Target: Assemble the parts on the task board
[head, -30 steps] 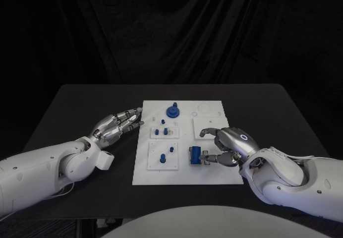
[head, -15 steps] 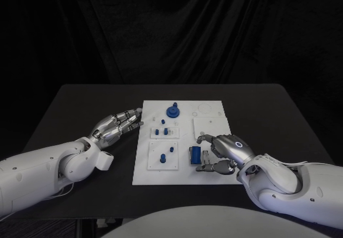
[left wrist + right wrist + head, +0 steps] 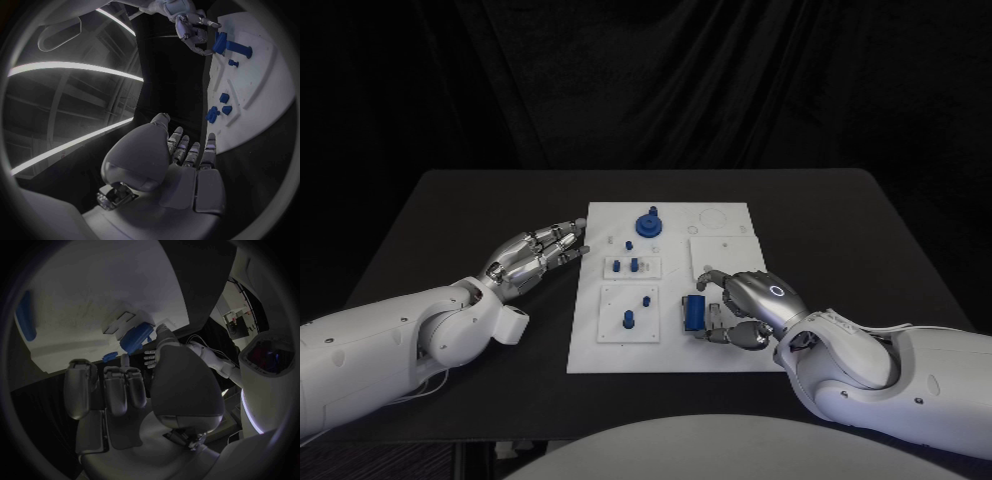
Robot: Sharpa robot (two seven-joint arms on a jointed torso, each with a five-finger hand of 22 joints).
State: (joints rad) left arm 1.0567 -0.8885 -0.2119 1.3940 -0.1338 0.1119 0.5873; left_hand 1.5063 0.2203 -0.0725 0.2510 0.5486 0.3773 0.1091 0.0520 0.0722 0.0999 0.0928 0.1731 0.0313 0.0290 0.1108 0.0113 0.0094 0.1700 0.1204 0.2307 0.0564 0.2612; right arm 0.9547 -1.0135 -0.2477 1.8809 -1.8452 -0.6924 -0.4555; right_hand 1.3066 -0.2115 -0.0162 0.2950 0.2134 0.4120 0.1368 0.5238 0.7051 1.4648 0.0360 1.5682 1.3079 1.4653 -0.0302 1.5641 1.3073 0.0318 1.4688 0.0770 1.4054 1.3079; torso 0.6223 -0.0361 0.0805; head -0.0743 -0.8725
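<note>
The blue block (image 3: pixel 691 312) sits on the near right part of the white task board (image 3: pixel 733 360), and its long axis runs away from the robot, toward the far edge of the counter (image 3: pixel 459 220). Right beside it, on its right flank, is the right hand (image 3: pixel 750 305), fingers curled down around the block's side but not yet in a true grip; whether they touch it at all, I cannot tell from here. So the block lies just left of that hand, and any slide or lift is clearly the right arm's job.

The left hand (image 3: pixel 538 250) is well apart from the block, hovering with fingers stretched out at the board's far left edge, holding nothing.

Elsewhere on the board: a round blue knob (image 3: pixel 649 222) near the far edge, small blue pegs (image 3: pixel 630 265) in the middle, and two more pieces (image 3: pixel 635 312) in the near left panel.

No brand, label or writing is readable anywhere.
</note>
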